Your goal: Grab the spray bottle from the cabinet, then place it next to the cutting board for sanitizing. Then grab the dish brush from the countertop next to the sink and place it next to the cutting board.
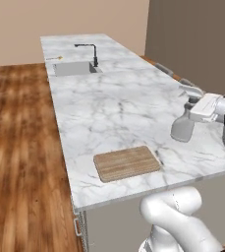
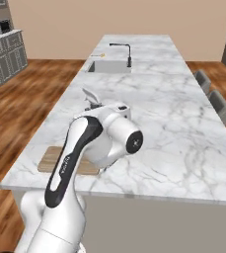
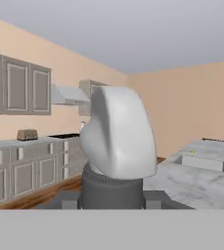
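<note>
Fingers (image 1: pixel 191 114) apparently clamping smooth grey spray bottle (image 1: pixel 183 125), veined marble countertop (image 1: pixel 119 106), grained wooden cutting board (image 1: pixel 127 163) nearby

Bench (image 1: pixel 119 106): polished white marble, grey veining. Cutting board (image 1: pixel 127 163): matt light wood, fine grain. Spray bottle (image 1: pixel 185 124): smooth pale-grey plastic. Floor (image 1: pixel 20 147): glossy brown wood planks.

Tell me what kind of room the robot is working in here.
Most likely a home kitchen: a long marble countertop with a recessed sink and black faucet, a wooden cutting board, and wall cabinets.
</note>
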You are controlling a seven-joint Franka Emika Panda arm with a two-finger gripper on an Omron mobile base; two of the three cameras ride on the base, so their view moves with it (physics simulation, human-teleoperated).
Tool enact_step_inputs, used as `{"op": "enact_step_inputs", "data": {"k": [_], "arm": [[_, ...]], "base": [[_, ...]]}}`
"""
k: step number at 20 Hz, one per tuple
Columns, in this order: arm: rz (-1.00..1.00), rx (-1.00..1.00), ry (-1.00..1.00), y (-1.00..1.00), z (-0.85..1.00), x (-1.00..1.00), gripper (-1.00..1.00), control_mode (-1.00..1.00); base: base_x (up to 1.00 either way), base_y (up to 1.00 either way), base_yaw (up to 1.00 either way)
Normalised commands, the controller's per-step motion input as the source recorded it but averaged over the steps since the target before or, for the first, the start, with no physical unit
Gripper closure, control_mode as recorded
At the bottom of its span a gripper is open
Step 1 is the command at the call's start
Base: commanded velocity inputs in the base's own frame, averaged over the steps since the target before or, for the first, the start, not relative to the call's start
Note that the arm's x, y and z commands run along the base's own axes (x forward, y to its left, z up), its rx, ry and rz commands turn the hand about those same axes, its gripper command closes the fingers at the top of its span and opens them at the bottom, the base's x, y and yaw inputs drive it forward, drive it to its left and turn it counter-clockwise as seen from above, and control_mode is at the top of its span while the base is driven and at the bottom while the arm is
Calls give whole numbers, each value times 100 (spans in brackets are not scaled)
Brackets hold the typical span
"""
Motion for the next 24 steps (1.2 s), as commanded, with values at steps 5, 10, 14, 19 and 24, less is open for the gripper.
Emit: {"op": "enact_step_inputs", "data": {"k": [5,10,14,19,24], "arm": [[15,0,0,0,-48,39,100,-100],[9,0,0,0,-46,22,100,-100],[9,0,0,0,-35,9,100,-100],[8,0,0,0,-34,2,100,-100],[7,0,-1,-3,-35,8,100,-100]], "base": [[0,0,0],[0,0,0],[0,0,0],[0,0,0],[0,0,0]]}}
